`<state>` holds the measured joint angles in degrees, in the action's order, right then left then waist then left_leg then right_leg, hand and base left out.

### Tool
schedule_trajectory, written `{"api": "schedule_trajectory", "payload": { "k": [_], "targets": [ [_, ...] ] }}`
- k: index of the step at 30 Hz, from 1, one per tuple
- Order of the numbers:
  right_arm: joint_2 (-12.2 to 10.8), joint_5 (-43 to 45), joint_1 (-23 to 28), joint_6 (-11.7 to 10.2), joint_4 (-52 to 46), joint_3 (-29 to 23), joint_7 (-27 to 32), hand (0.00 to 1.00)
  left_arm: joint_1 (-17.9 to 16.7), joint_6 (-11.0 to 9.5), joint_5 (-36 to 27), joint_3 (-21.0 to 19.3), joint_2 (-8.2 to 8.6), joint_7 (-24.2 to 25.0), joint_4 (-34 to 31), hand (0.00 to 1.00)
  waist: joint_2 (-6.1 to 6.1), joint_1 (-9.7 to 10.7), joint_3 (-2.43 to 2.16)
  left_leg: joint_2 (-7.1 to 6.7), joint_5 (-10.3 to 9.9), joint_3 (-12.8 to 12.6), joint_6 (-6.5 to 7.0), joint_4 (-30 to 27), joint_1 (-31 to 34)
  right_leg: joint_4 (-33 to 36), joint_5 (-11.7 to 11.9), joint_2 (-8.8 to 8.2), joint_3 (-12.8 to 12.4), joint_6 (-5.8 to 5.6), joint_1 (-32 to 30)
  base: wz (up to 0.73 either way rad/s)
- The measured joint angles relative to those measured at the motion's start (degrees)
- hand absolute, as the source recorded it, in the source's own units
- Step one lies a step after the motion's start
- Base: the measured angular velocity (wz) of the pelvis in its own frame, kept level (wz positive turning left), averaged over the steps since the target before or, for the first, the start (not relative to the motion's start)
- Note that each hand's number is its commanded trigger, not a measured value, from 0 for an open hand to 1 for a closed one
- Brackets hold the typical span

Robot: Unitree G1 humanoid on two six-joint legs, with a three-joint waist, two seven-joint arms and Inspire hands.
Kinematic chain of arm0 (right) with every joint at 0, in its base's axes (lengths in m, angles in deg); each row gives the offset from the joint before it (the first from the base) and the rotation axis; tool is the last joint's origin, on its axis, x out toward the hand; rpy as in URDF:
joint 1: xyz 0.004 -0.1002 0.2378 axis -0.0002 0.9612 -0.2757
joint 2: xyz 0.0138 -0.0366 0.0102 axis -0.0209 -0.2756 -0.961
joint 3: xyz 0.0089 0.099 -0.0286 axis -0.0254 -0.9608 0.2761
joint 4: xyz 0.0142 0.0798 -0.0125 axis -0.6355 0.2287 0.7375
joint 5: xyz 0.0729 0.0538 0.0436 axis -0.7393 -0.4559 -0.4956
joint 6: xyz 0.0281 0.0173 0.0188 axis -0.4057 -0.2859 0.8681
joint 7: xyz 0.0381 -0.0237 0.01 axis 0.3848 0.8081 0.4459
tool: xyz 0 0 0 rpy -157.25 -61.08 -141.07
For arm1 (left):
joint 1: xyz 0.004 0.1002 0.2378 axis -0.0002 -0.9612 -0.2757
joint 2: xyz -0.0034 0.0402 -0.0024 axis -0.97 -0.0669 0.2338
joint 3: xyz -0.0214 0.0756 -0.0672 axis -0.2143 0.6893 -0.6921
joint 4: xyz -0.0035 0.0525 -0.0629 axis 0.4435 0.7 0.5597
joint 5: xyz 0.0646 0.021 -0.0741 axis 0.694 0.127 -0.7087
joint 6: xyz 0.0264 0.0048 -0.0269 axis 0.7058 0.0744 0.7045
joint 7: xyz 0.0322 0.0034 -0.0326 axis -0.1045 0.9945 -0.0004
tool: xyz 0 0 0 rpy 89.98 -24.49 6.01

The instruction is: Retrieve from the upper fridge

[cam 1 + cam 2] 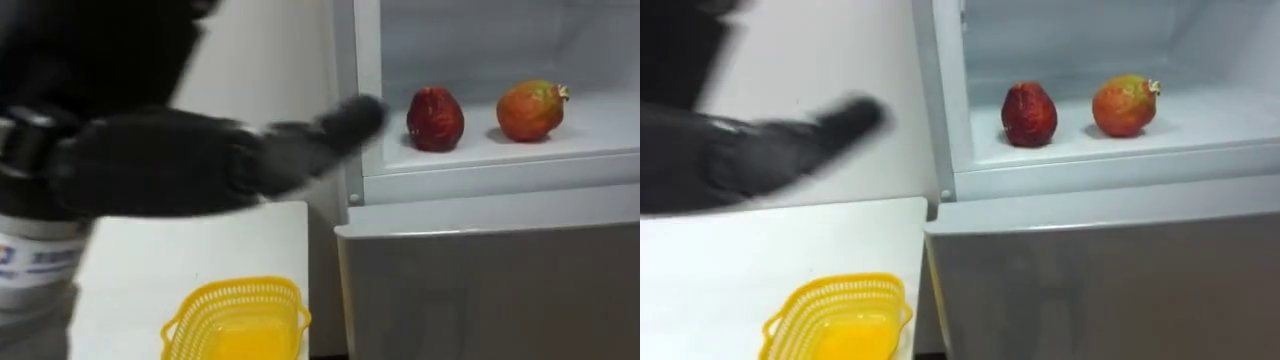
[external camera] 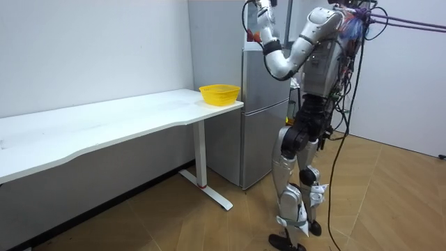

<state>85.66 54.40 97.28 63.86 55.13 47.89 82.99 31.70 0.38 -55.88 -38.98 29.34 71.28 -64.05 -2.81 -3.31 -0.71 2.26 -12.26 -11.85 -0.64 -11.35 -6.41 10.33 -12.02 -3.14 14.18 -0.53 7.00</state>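
The left hand (image 1: 200,165) was up at the fridge (image 1: 480,280), and it was spread out, fingers (image 1: 345,122) stretched long and pointing toward the open upper compartment with nothing held in them. The fingertips sat by the left edge of the fridge's opening, in front of its frame. Whether they touched that frame could not be told, as the hand was blurred.

Inside the upper fridge, on the white shelf (image 1: 600,125), two fruits stood well clear of the hand. The dark red fruit (image 1: 435,119) was the closer, toward the left side of the compartment and near the shelf's front lip. The red-and-orange fruit (image 1: 530,110), with a small crown at its top, stood to the right of it, with a gap between the two. Both were resting untouched on the shelf. Below them the fridge's lower door was closed.

To the left of the fridge, the white table (image 1: 200,240) came up just beside its side wall. A yellow basket (image 1: 240,287) sat at the end of the table nearest the fridge.

From across the room, the robot stood upright on the wooden floor, close in front of the fridge, its left arm raised high to the upper part.
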Motion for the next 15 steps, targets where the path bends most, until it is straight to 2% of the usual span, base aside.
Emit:
{"api": "schedule_trajectory", "payload": {
  "k": [1,2,4,5,6,7,8,10,11,15],
  "targets": [
    [0.0,0.2,0.7,-0.5,0.0,-0.9,0.2,0.0,-2.6,-1.3,1.6,-3.6,-0.01,-3.1,0.1,0.0,0.06,-0.8,-0.02,-0.02,0.0,0.2,0.0,0.0,-0.4,-0.1,0.0,-0.06,0.1,-0.01,0.5,0.0],
    [-0.1,0.2,1.2,-0.7,0.0,-1.3,0.3,0.0,-4.2,-2.0,2.3,-5.4,0.0,-4.8,0.1,0.0,0.11,-1.0,-0.02,-0.06,0.0,0.3,0.0,0.0,-0.7,-0.1,0.0,-0.06,0.1,-0.01,0.7,0.0],
    [-0.8,0.8,2.7,-1.1,-0.2,-3.7,1.3,0.0,-10.2,-3.6,5.4,-11.7,-0.02,-12.2,1.2,0.0,0.13,-2.0,-0.01,-0.17,0.0,0.6,0.0,0.0,-1.2,-0.5,0.0,-0.07,0.4,-0.07,1.8,0.1],
    [-0.9,1.2,2.9,-1.1,-0.3,-4.5,1.3,0.0,-11.9,-4.2,6.8,-13.2,-0.02,-14.0,2.0,0.0,-0.17,-2.0,0.18,-0.22,0.0,0.9,0.0,0.0,-1.2,-0.5,0.0,-0.06,0.4,-0.1,1.9,0.16],
    [-1.0,1.8,3.0,-1.1,-0.3,-5.3,1.2,0.0,-15.0,-5.3,9.0,-15.9,0.04,-17.5,4.4,0.0,-0.13,-2.0,0.16,-0.28,0.0,1.2,0.0,-0.1,-1.2,-0.4,-0.1,-0.11,0.7,-0.17,2.0,0.18],
    [-1.0,1.8,3.2,-1.1,-0.2,-5.6,1.1,0.0,-17.7,-5.3,11.4,-18.2,0.08,-20.9,7.0,0.0,-0.47,-2.2,0.26,-0.32,0.0,1.4,0.01,-0.1,-1.1,-0.4,-0.2,-0.18,1.1,-0.25,2.0,0.15],
    [-1.0,1.5,3.5,-1.1,-0.2,-5.6,1.1,0.0,-19.1,-5.4,12.1,-19.0,0.1,-22.5,8.4,0.0,-0.42,-2.4,0.24,-0.33,0.0,1.5,0.01,-0.1,-1.1,-0.3,-0.2,-0.2,1.2,-0.25,2.0,0.08],
    [-1.0,0.9,4.0,-1.0,-0.6,-5.5,1.2,0.0,-24.7,-5.5,13.8,-20.5,0.51,-28.9,13.9,0.0,-0.87,-3.2,0.11,-0.35,-0.1,1.8,0.04,-0.1,-1.0,-0.3,-0.2,-0.21,1.5,-0.25,2.0,0.05],
    [-1.0,0.8,4.2,-0.9,-0.8,-5.5,1.1,0.0,-25.9,-5.4,13.8,-20.7,0.66,-30.3,15.3,0.0,-0.79,-3.4,0.14,-0.41,-0.1,2.1,0.05,0.0,-0.9,-0.3,-0.2,-0.25,1.6,-0.25,1.9,0.12],
    [-0.5,1.3,4.3,0.1,-2.5,-5.3,1.2,0.0,-32.9,-5.4,13.8,-21.0,3.48,-38.1,22.8,0.0,-0.66,-3.5,0.2,-0.99,-0.1,3.9,0.17,0.1,0.1,0.6,-0.4,-0.57,1.8,-0.37,1.0,0.06]
  ]
}}
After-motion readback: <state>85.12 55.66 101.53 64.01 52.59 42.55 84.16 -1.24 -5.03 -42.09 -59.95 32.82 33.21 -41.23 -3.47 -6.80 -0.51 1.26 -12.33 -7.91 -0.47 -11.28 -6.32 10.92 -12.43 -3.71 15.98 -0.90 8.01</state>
